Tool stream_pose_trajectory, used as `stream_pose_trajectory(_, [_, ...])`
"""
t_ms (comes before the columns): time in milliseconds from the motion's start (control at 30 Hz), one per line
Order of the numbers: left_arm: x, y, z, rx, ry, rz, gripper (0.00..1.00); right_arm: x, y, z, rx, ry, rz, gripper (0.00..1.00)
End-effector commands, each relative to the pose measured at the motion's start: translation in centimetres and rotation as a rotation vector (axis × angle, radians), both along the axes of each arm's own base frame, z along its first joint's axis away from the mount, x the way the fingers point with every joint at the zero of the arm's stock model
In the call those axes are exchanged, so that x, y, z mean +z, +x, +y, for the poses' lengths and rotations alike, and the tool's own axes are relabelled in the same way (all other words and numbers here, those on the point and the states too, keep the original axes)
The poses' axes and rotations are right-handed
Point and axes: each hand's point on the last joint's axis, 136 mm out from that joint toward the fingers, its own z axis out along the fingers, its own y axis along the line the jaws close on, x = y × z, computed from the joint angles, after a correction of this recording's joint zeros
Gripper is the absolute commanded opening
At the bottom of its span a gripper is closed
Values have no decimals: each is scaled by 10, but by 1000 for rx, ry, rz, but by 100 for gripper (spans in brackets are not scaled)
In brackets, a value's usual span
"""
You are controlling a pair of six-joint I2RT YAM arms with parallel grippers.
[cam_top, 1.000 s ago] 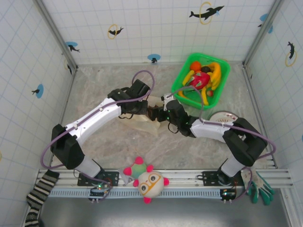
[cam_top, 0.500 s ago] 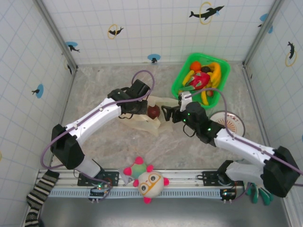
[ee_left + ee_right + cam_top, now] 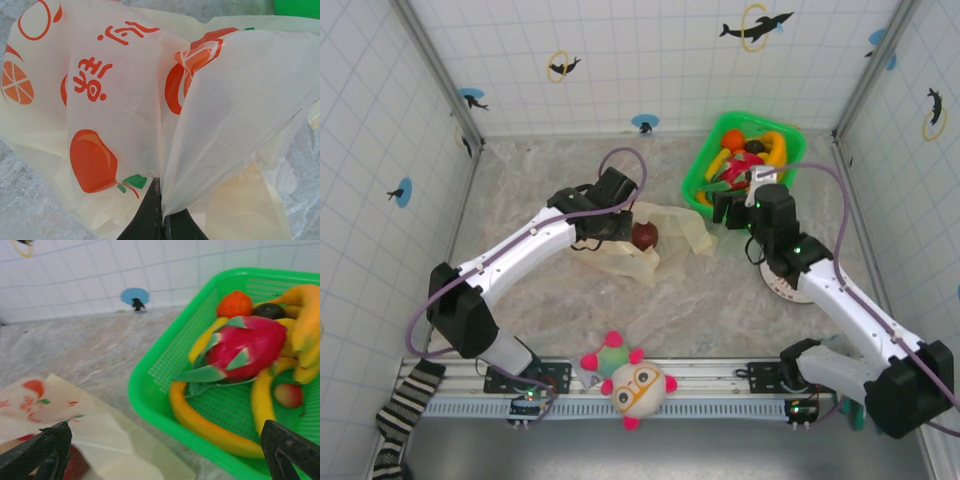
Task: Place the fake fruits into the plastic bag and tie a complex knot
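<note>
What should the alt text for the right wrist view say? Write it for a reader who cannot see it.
A green basket of fake fruits, a pink dragon fruit and yellow bananas among them, sits at right on the marble table. The open right pincer frames the bottom edge, with the cream printed plastic bag lying at lower left.

Green basket (image 3: 701,163), plush toy (image 3: 638,388), striped sock (image 3: 405,400)
</note>
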Motion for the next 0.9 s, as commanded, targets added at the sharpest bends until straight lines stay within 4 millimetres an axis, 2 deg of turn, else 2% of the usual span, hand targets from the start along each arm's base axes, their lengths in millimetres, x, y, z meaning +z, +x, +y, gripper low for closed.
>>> stream_pose_trajectory(0, [6,0,-1,-7,-22,-14,0,-9,15,-20,-48,-55,91,100])
stream_pose_trajectory(233, [7,1,-1,-16,-13,-17,0,-48,62,-33,-83,-70,274,100])
stream_pose_trajectory(367, [7,2,-2,-20,-14,-18,0,-63,93,-41,-155,22,321,100])
stream_pose_trajectory(533, [7,1,-2,-23,-9,-15,0,-69,126,-40,-199,142,308,100])
stream_pose_trajectory(733, [7,2,-1,-26,1,-19,0,-70,163,-42,-198,18,342,100])
stream_pose_trajectory(867, [6,2,0,-26,7,-19,0,-75,178,-43,-205,-18,366,100])
